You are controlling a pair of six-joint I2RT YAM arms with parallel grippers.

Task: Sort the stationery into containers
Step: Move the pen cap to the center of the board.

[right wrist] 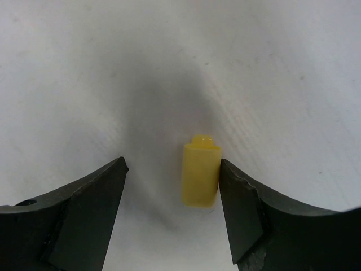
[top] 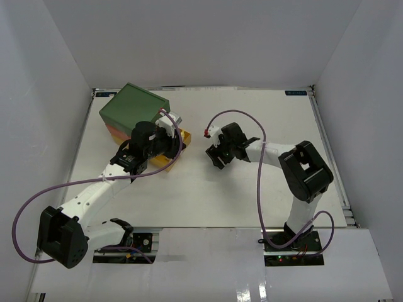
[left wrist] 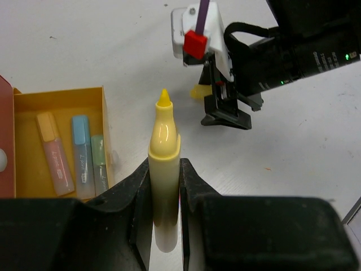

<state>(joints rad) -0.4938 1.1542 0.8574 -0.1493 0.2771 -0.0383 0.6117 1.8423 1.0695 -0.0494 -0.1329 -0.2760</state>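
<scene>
Left of your left gripper (left wrist: 164, 172), clenched on a glossy yellow marker (left wrist: 163, 132), the yellow drawer (left wrist: 59, 95) holds three pastel markers (left wrist: 82, 155) (orange, blue, green), while your right gripper (right wrist: 172, 169) gapes around a stubby yellow cap (right wrist: 200, 175).

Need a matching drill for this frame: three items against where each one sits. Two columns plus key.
Items
1. yellow marker
2. yellow cap
3. blue marker

Places
A. lying in the open yellow drawer
B. clamped in the left gripper
C. on the table, inside the open right gripper

Pairs: 1-B, 2-C, 3-A
</scene>
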